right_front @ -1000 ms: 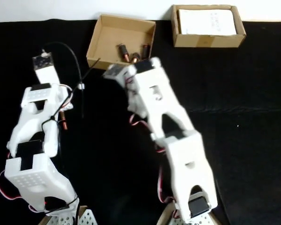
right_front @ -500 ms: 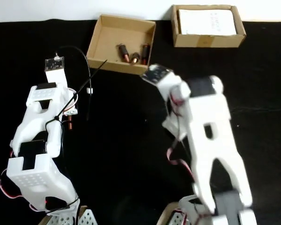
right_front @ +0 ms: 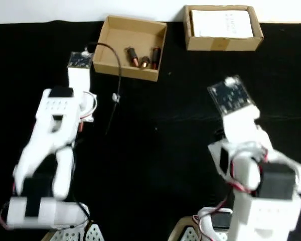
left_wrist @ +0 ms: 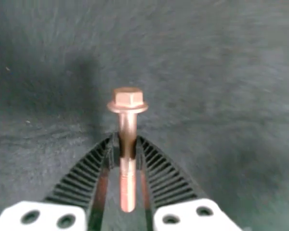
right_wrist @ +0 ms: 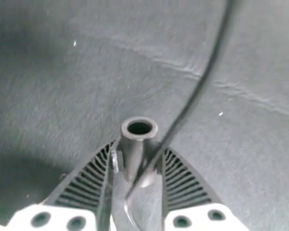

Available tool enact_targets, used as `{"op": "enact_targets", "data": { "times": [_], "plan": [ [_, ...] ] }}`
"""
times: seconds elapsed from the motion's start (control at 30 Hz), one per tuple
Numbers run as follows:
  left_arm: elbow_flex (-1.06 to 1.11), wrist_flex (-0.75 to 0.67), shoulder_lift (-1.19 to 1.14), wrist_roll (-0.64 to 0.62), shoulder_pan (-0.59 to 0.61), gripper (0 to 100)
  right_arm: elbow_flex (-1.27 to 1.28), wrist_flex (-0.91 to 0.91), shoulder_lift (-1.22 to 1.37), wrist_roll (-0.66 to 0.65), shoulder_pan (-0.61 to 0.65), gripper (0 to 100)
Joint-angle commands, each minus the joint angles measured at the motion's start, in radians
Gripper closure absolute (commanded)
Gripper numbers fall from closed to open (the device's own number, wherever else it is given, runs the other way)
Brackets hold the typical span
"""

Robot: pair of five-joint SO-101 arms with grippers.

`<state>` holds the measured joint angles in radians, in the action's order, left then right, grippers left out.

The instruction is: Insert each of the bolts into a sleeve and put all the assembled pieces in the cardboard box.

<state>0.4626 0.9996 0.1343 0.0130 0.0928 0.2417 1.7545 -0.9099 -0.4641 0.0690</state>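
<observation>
**A:** How far along does this look?

**B:** Partway, I'd say. The cardboard box (right_front: 124,71) at the far edge of the surface (right_front: 155,150) holds three pieces (right_front: 132,55) lying close together by its right wall. They show copper and dark parts, so I take them for bolts already seated in sleeves, though they are too small to be sure.

**A:** And the arms?

**B:** Each one holds half of another piece. The left gripper (left_wrist: 127,142) is clamped on a copper bolt (left_wrist: 127,122), gripped along the shank with the hex head poking out past the fingertips. The right gripper (right_wrist: 137,149) is closed around a dark sleeve (right_wrist: 135,147), its open bore pointing away from the wrist. A thin cable (right_wrist: 202,82) crosses in front of it.

**A:** Are the two close to mating?

**B:** No. From above, the arms are well apart, one on each side of the surface, and bolt and sleeve are both held above the black cloth, not in the box.

**A:** So what's left?

**B:** Bringing the two together, lining the shank up with the bore, pushing it in, then dropping that piece beside the other three. I see no loose bolts or sleeves lying about, so this may be the last pair. The second box (right_front: 223,43) only shows white paper.
</observation>
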Motion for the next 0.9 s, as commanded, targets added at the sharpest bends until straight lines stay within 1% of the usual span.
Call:
{"op": "enact_targets", "data": {
  "times": [0.0, 0.13, 0.2, 0.27, 0.3, 0.37, 0.47, 0.53, 0.6, 0.67, 0.8, 0.87],
  "plan": [
    [0.102, 0.015, 0.397, 0.087, -0.082, 99, 0.004, -0.007, -0.058, 0.008, -0.012, 99.0],
    [0.219, 0.020, 0.794, 0.112, -0.143, 99, 0.050, -0.010, -0.058, 0.021, -0.015, 99.0],
    [0.231, 0.003, 0.947, 0.112, -0.153, 99, 0.133, -0.059, -0.056, 0.075, -0.010, 99.0],
    [0.232, -0.046, 1.036, 0.109, -0.153, 99, 0.242, -0.147, -0.061, 0.138, -0.008, 99.0],
    [0.229, -0.066, 1.059, 0.109, -0.151, 99, 0.294, -0.194, -0.062, 0.173, -0.005, 99.0],
    [0.225, -0.091, 1.072, 0.109, -0.153, 99, 0.397, -0.306, -0.062, 0.252, 0.041, 99.0],
    [0.225, -0.103, 1.072, 0.104, -0.160, 99, 0.513, -0.478, -0.064, 0.379, 0.156, 99.1],
    [0.217, -0.103, 1.076, 0.063, -0.188, 99, 0.578, -0.621, -0.064, 0.440, 0.249, 99.1],
    [0.173, -0.092, 1.073, 0.006, -0.219, 99, 0.633, -0.776, -0.064, 0.466, 0.340, 99.1],
    [0.114, -0.089, 1.072, -0.057, -0.243, 99, 0.680, -0.943, -0.058, 0.470, 0.403, 99.1],
    [-0.010, -0.089, 1.070, -0.175, -0.265, 99, 0.786, -1.270, -0.064, 0.471, 0.443, 99.1],
    [-0.053, -0.089, 1.069, -0.192, -0.294, 99, 0.809, -1.399, -0.065, 0.483, 0.444, 99.1]
  ]
}}
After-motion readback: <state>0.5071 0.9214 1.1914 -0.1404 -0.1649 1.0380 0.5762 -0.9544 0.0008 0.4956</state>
